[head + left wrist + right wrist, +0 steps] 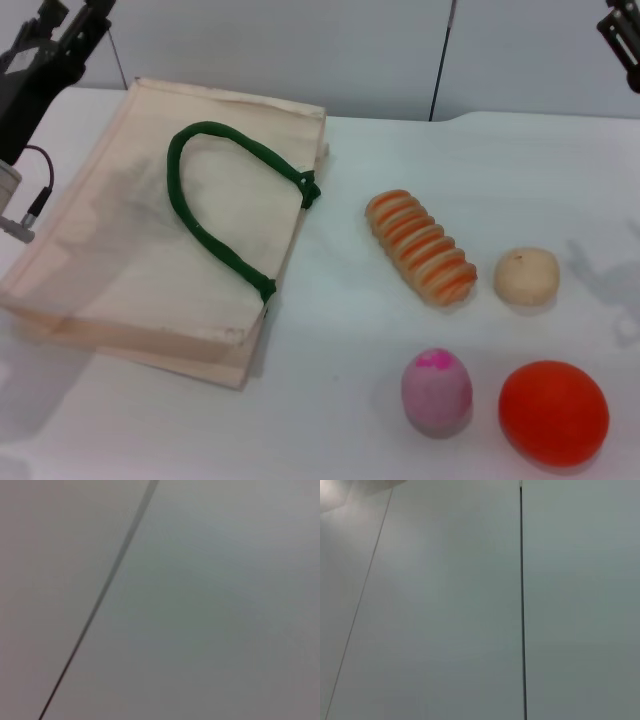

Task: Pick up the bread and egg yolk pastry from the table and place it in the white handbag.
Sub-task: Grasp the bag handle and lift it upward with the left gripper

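White worktop [330, 420] fills the head view, with a pale panelled wall behind; both wrist views show only that wall. The left hand [60, 30] is raised at the far left corner, above the far edge of the white handbag [120, 260], and the right hand [622, 35] is up at the far right. The left hand is spread open; whether the right one is spread or pressed together cannot be told.

Nothing is picked yet. The bread [421, 247] lies well below and inward of the right hand, slanted, just beside the egg yolk pastry [527, 275], which sits almost straight under that hand. The right hand looks the better choice: descend over the bread and close across its short width, along the ridges. The pastry is near, so the hand should drop on the bread's far end. A pink-topped egg [437, 391] and orange ball [553, 412] lie nearer the robot, apart from that path. Open worktop separates bread and bag; the bag lies flat, its green handle [215, 200] on top.
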Motion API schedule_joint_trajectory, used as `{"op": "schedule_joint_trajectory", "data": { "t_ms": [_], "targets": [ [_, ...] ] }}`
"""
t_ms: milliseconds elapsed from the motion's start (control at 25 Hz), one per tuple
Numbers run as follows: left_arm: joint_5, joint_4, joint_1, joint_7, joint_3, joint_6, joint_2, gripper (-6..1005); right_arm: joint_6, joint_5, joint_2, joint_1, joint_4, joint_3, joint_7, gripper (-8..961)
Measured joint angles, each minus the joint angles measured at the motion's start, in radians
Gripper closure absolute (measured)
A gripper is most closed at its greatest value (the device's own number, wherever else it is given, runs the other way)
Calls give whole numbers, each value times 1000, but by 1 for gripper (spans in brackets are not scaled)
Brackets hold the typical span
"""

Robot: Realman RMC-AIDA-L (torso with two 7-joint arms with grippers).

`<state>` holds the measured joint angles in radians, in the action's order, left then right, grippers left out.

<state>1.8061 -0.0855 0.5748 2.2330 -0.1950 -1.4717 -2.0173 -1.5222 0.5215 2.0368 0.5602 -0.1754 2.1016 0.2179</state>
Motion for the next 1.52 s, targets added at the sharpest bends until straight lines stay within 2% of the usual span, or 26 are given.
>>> {"op": "schedule_joint_trajectory", "data": {
  "t_ms": [200, 280, 440, 640, 1160, 1520],
  "targets": [
    [-73, -136, 8, -353, -43, 186, 0, 175, 9, 0, -1, 4, 0, 9, 10, 72],
    [-127, -175, 16, -436, -49, 248, 0, 178, 17, 0, -1, 5, -1, 12, 10, 72],
    [-310, -244, 52, -627, -53, 382, 1, 185, 26, 0, -1, 6, -3, 12, 11, 72],
    [-570, -334, 104, -840, -53, 461, 3, 192, 28, 0, -1, 6, -4, 12, 11, 72],
    [-1029, -401, 217, -1106, -54, 535, 7, 212, 30, 0, -1, 6, -1, 12, 11, 72],
    [-1211, -394, 276, -1140, -53, 523, 9, 226, 31, 0, -1, 6, -4, 12, 11, 71]
  ]
}}
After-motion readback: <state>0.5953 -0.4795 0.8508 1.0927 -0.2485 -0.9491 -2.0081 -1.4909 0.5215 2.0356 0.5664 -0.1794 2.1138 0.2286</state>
